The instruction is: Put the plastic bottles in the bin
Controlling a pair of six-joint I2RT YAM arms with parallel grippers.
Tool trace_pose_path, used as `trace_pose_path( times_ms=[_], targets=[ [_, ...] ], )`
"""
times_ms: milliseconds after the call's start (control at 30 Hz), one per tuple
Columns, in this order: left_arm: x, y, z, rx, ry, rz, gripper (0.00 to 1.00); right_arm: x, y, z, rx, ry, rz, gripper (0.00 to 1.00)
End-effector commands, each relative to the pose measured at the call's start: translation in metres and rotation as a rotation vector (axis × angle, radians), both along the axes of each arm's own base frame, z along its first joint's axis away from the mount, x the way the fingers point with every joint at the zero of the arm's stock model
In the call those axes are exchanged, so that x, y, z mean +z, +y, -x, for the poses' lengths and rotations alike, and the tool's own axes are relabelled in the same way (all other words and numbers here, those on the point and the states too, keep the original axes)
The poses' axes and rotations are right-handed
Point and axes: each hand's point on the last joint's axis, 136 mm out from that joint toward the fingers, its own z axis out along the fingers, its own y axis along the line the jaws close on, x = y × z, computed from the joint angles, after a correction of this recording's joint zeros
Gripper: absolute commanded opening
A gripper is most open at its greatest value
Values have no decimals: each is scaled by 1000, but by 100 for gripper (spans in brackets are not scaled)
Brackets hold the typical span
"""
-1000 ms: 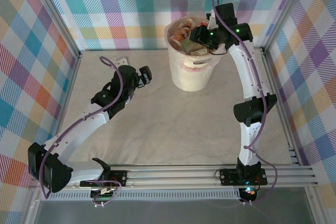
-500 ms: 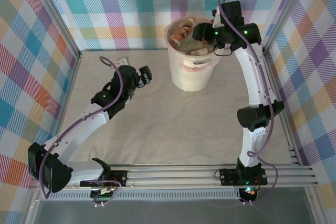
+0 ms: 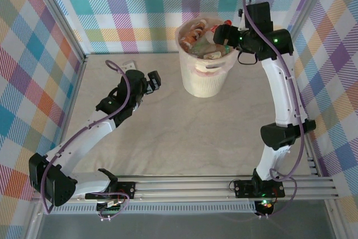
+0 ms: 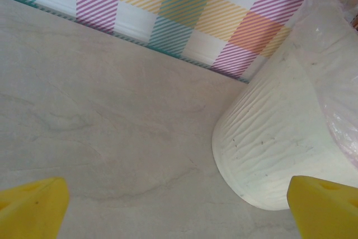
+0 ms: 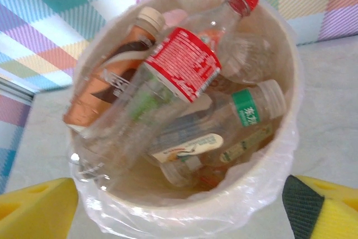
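Right gripper [image 3: 221, 34] hangs over the far right part of the bin's mouth, its yellow-tipped jaws spread wide with nothing between them. The plastic bottles [image 5: 182, 62] lie straight below it, heaped inside the bin [image 3: 204, 85]. In the wrist view the red-labelled bottle is on top, its long axis slanting from lower left up to a red cap at the far rim. A brown-labelled bottle [image 5: 106, 90] leans beside it and a green-banded bottle [image 5: 246, 107] lies lower, toward the right.

This arm is clearly the nearer one. The left gripper [image 3: 152, 79], also wide open and holding nothing, sits well above the table to the left of the bin and well apart from it, with the bin's ribbed wall ahead on its right.

The bin stands upright at the back of the pale, faintly veined table [image 3: 184, 132], near the plaid back wall [image 3: 134, 9]. Every bottle visible is already inside, so the task looks about finished, and the right arm would need only to lift clear of the rim.
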Motion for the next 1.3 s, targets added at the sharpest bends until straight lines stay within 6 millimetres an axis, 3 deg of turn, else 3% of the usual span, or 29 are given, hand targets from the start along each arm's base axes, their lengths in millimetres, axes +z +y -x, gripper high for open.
trace_pose_path(
  times_ms=[0,167,367,500,633,800,933,1100,1267],
  targets=[
    [24,17,8,47,-48,-1,100,3,-15,20,-29,-7,43,100],
    [27,36,21,101,-69,-30,100,-17,-31,51,-49,-13,65,100],
    [23,68,48,189,-87,-70,100,-56,-51,103,-36,-138,71,100],
    [11,89,69,233,-83,-98,100,-89,-68,138,-64,-202,71,100],
    [-8,109,89,283,-67,-124,100,-133,-90,159,-133,-171,129,100],
    [-36,133,108,374,-64,-174,100,-185,-109,164,-206,-96,220,100],
    [-50,138,108,376,-79,-248,100,-213,-124,159,-266,-92,305,99],
    [-63,142,95,396,-79,-374,100,-229,-129,147,-273,-161,380,99],
    [-87,149,71,374,-20,-372,100,-235,-137,134,-325,-234,403,100]
  ],
)
